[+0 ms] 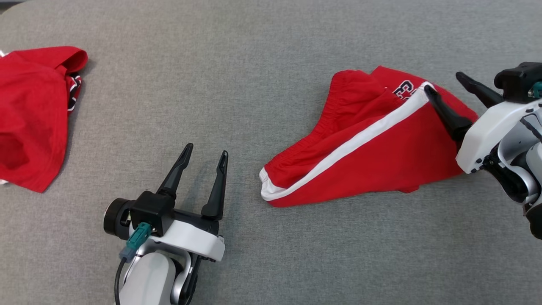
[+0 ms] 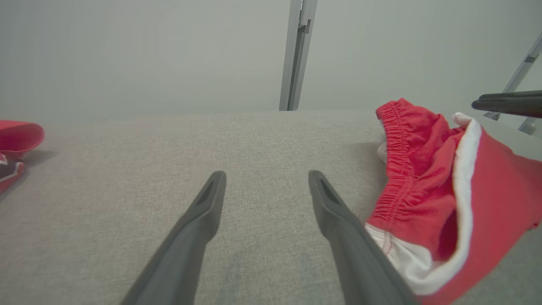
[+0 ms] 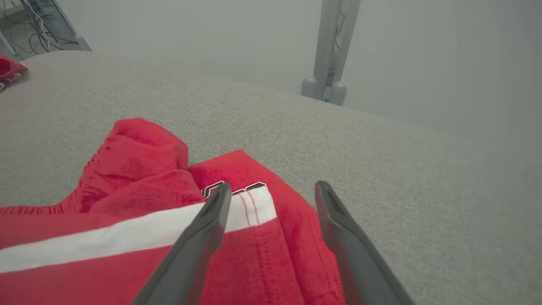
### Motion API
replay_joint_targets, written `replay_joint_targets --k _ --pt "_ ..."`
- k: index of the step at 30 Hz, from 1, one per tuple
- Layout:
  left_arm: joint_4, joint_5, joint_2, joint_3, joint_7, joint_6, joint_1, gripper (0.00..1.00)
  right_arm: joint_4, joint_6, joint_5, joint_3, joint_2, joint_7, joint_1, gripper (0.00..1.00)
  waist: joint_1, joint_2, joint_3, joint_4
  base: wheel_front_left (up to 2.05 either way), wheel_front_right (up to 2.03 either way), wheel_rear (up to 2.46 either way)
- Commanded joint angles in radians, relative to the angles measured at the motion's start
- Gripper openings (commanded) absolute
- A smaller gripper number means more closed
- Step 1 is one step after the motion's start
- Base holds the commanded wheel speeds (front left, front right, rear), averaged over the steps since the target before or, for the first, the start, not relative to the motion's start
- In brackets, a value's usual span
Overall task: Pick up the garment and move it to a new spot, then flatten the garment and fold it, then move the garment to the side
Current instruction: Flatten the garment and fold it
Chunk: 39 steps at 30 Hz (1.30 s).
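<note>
The garment (image 1: 360, 169) is a pair of red shorts with a white side stripe, lying crumpled at the right of the grey cloth surface. My right gripper (image 1: 443, 81) stands open over its far right corner, one finger (image 1: 444, 111) lying across the end of the stripe. In the right wrist view the gripper (image 3: 273, 187) straddles the hem of the garment (image 3: 139, 186) by the black lettering, and nothing is clamped. My left gripper (image 1: 206, 149) is open and empty, low over bare cloth left of the shorts. The left wrist view shows that gripper (image 2: 266, 175) beside the garment (image 2: 423, 178).
A second red garment (image 1: 34, 114) lies bunched at the far left edge, also seen as a red heap (image 2: 17, 135). The grey cloth surface (image 1: 254, 63) stretches wide between the two. A metal post (image 3: 330, 51) stands beyond the far edge.
</note>
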Motion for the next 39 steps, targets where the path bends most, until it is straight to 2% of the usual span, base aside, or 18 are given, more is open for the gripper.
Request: replay_joint_targets --k 1,8,21,22,23,24,25,39 --pt "0.001 -0.007 0.003 -0.004 0.000 0.008 -0.018 1.00 -0.010 0.000 0.050 0.038 -0.026 0.017 -0.024 1.00 0.0000 0.0000 0.014 0.013 0.00 0.00 0.00" --pt "0.007 -0.019 0.003 -0.016 0.000 0.016 -0.031 1.00 -0.013 0.000 0.174 0.169 -0.091 0.055 -0.090 1.00 0.0000 0.0000 0.023 0.023 0.00 0.00 0.00" --pt "0.015 -0.026 0.003 -0.022 0.000 0.019 -0.040 1.00 -0.009 0.000 0.326 0.314 -0.131 0.086 -0.153 1.00 0.0000 0.0000 0.024 0.023 0.00 0.00 0.00" --pt "0.015 -0.025 0.003 -0.023 0.000 0.019 -0.041 1.00 -0.009 0.000 0.337 0.324 -0.134 0.091 -0.156 0.92 0.0000 0.0000 0.024 0.023 0.00 0.00 0.00" --pt "0.015 -0.025 0.003 -0.023 0.000 0.020 -0.042 1.00 -0.010 0.000 0.348 0.336 -0.137 0.095 -0.160 0.47 0.0000 0.0000 0.024 0.022 0.00 0.00 0.00" --pt "0.015 -0.025 0.003 -0.023 0.000 0.021 -0.043 1.00 -0.013 0.000 0.357 0.348 -0.140 0.099 -0.166 0.07 0.0000 0.0000 0.024 0.022 0.00 0.00 0.00" --pt "0.015 -0.025 0.003 -0.022 0.000 0.022 -0.044 1.00 -0.016 0.000 0.367 0.356 -0.143 0.100 -0.169 0.00 0.0000 0.0000 0.024 0.021 0.00 0.00 0.00" --pt "0.025 -0.018 0.003 -0.007 0.000 0.016 -0.013 1.00 -0.051 0.000 0.431 0.464 -0.189 -0.027 -0.169 0.00 0.0000 0.0000 -0.031 -0.010 0.00 0.00 0.00"
